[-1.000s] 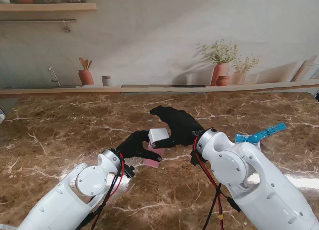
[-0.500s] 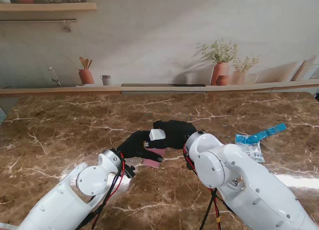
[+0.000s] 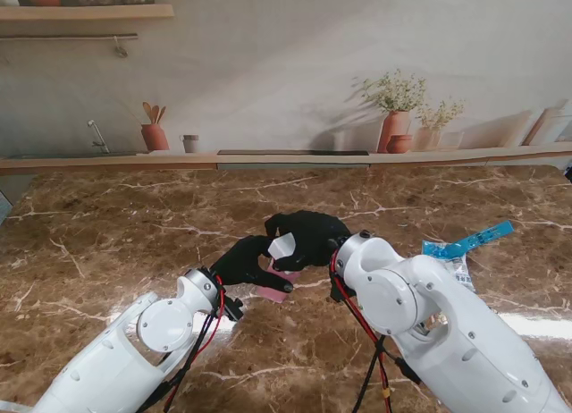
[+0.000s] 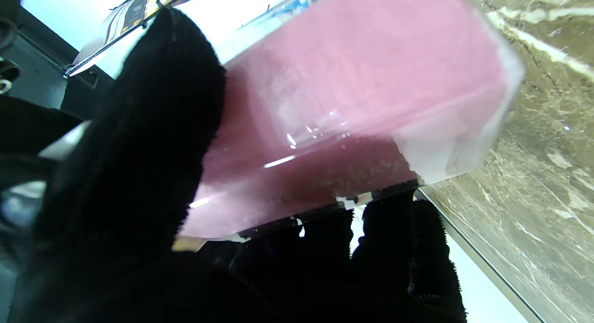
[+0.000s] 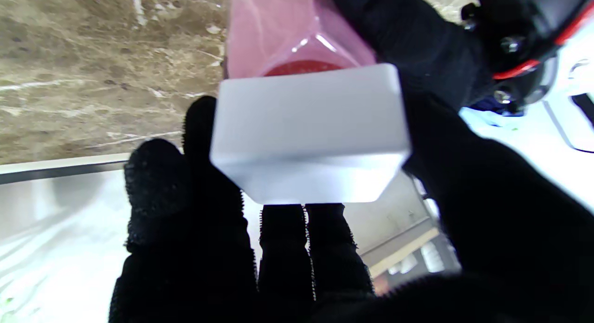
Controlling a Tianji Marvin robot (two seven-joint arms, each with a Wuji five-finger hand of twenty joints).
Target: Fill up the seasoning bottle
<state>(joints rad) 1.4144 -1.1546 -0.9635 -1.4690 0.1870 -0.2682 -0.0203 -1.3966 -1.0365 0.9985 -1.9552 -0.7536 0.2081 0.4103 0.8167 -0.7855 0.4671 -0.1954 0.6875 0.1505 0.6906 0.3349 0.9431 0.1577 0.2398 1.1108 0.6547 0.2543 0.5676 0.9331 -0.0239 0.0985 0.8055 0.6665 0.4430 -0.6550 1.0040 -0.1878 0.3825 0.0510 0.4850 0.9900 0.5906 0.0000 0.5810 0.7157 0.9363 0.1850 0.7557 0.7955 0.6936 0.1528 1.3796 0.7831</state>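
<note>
**Both hands on the seasoning bottle, mid-table**

Left hand (image 3: 243, 261) grips the pink seasoning bottle (image 3: 275, 286); its body is mostly hidden. Right hand (image 3: 308, 239) is clamped round the bottle's white cap (image 3: 282, 246), now tilted compared with a second ago. Right of the bottle lies a blue packet (image 3: 460, 248), print unreadable.

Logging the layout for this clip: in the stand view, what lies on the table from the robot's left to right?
left hand → pink seasoning bottle with white cap → right hand → blue packet
</note>
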